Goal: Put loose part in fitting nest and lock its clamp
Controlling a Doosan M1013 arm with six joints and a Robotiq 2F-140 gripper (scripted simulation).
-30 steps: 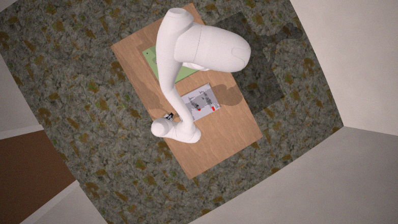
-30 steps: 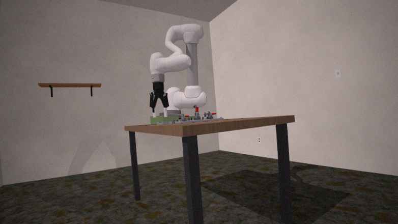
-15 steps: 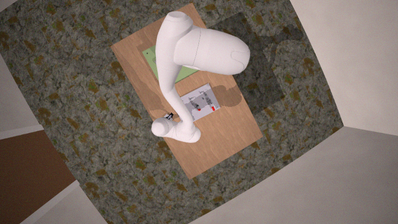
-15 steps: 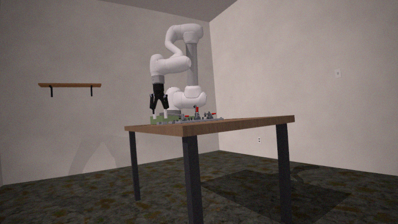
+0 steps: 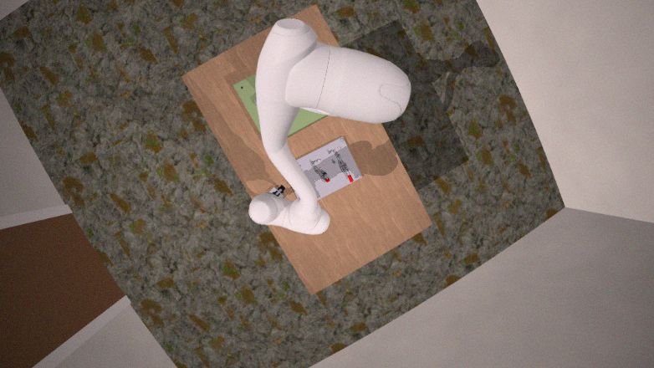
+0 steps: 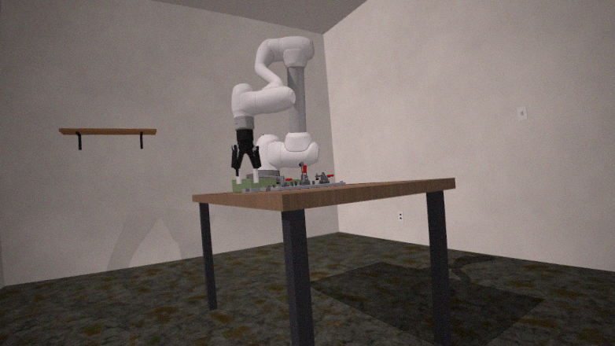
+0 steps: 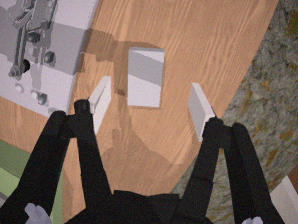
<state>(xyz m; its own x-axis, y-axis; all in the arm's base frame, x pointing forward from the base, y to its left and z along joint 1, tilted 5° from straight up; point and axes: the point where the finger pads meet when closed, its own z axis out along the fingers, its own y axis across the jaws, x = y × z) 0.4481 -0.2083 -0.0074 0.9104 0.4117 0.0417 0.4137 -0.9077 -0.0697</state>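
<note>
So in the wrist cam, far left is the fixture plate (image 5: 327, 188) (image 7: 60, 95) with its pads and clamps, and I can't spot the loose part in any nest there. In the exterior view one red handle (image 6: 304, 169) sticks up, so I'd guess that clamp is unlocked. Next over is the claw (image 6: 247, 177) (image 7: 150, 90), released and fairly wide, nothing gripped. Between its fingertips as the wrist cam sees it, the loose part (image 7: 145, 78) lies on the counter (image 5: 365, 237) (image 6: 370, 189) (image 7: 200, 25), beside the fixture. So the job looks barely started imo: pickup, seating and locking are all left.

As for the room, left to right in the exterior view: a wooden wall shelf (image 6: 107, 130), then the wood-topped counter on dark legs, patchy grey-green flooring, pale walls, plus an outlet (image 6: 400, 215) and a switch (image 6: 521, 112) on the right.
</note>
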